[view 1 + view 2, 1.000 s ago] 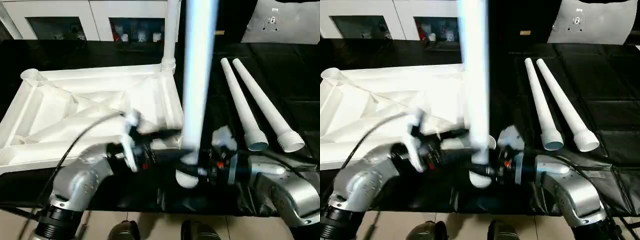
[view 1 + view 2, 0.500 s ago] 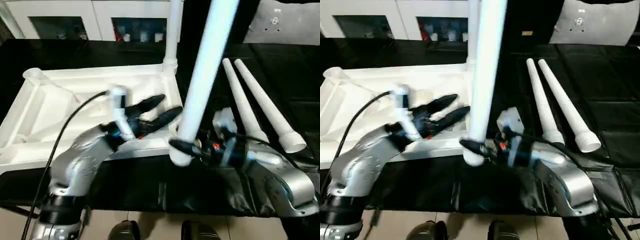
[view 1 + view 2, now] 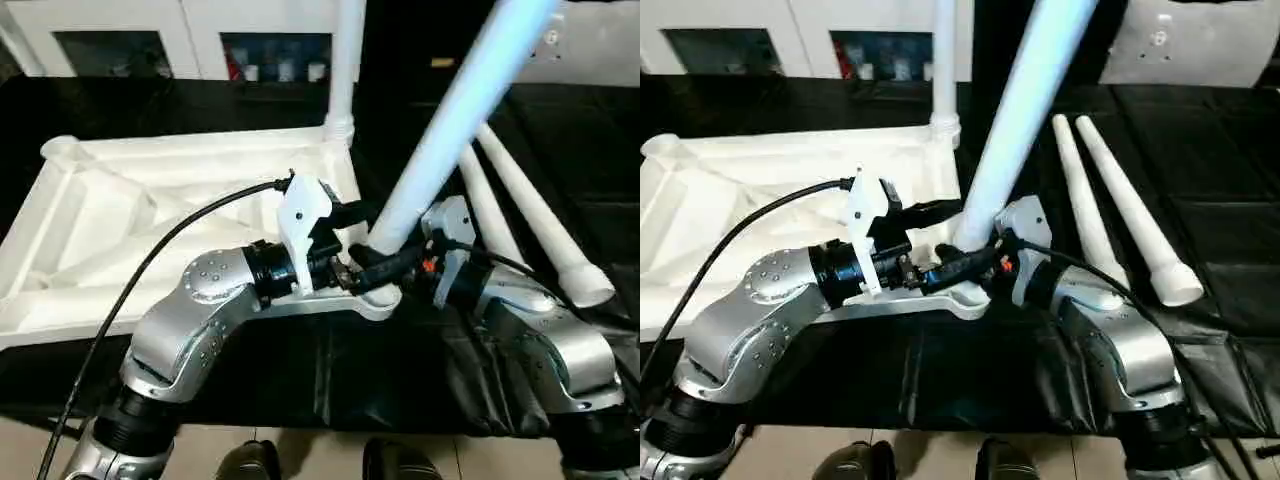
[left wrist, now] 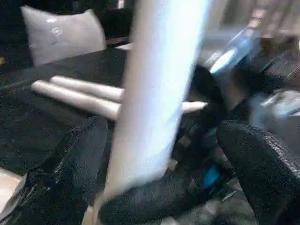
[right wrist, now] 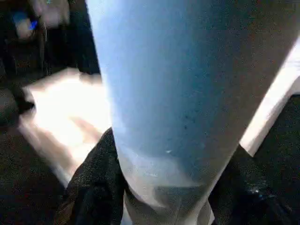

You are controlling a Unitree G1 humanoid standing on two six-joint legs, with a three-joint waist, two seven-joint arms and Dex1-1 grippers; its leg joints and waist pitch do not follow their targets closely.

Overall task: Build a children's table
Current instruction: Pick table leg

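Table top [image 3: 180, 215]: white plastic, rectangular, lying upside down on the black-covered work table [image 3: 120, 110], ribs and diagonal braces facing up, round sockets at the corners. One leg [image 3: 346, 60] stands upright in the far right corner socket. Two spare legs [image 3: 1120, 215] lie side by side on the black cover to the right, wide ends toward the robot, narrow ends pointing away.

Held leg [image 3: 455, 120]: long tapered white tube, wide end low at the top's near right corner, long axis tilted up and away to the right.

Right gripper [image 5: 159, 187]: fingers pinch the held leg near its wide end. Left gripper [image 4: 159, 154]: fingers spread wide on either side of the same leg, contact unclear.

Background: white cabinets [image 3: 190, 40] with glass doors; grey cushion [image 3: 1200, 40] far right.
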